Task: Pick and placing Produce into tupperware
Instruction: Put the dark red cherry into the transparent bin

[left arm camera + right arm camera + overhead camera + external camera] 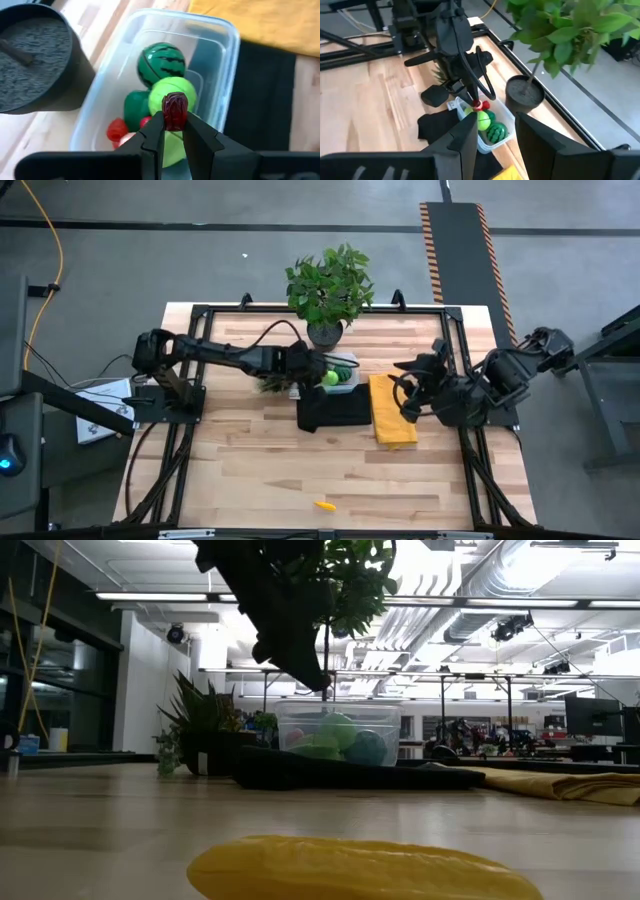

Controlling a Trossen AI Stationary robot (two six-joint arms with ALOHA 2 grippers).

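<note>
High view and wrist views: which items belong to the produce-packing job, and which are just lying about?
Job items:
- clear rounded plastic tupperware holding toy produce
- dark red toy berry gripped by the left end effector
- yellow toy piece on the table

Lying about:
- leafy potted plant
- yellow cloth
- black folded cloth

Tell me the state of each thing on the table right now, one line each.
Tupperware: open, no lid, partly filled with toy produce.
Dark red berry: pinched in the left end effector, above the tupperware.
Striped watermelon ball: lying inside the tupperware.
Yellow piece: loose on the table's near side, not yet picked.
Right end effector: open, empty, over the yellow cloth.
</note>
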